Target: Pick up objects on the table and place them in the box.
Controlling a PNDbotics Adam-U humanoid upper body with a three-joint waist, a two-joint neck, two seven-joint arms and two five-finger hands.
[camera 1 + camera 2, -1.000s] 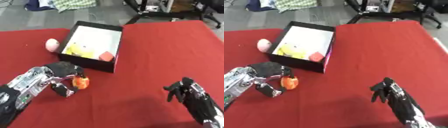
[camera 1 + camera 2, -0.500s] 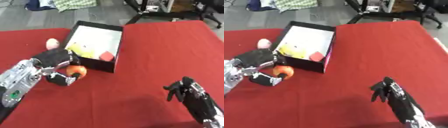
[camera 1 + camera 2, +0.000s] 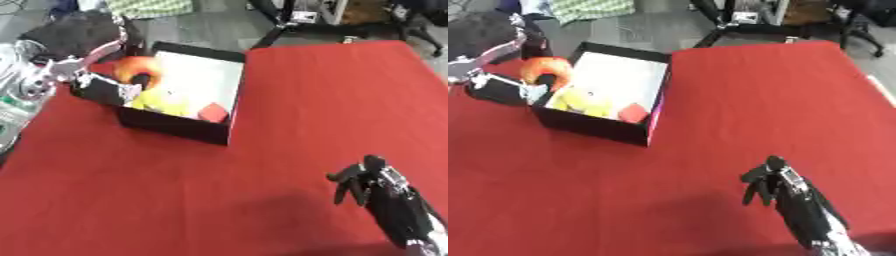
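So the round orange object [image 3: 136, 67] sits pinched in the left hand [image 3: 83, 55], right over the near-left edge of the black box [image 3: 179, 127]. Inside are yellow lumps [image 3: 162, 102] and a red cube [image 3: 213, 112]. Red cloth counter [image 3: 289, 100]. Right hand [image 3: 363, 180] idles low right, fingers relaxed. No readable writing anywhere.

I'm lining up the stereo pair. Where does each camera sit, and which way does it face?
Left eye view: in the head, looking down at the red table; left hand holds an orange object over the box, right hand idle at lower right.
Right eye view: beside it, same aim, scene shifted left.
Both share box, both hands, orange object.
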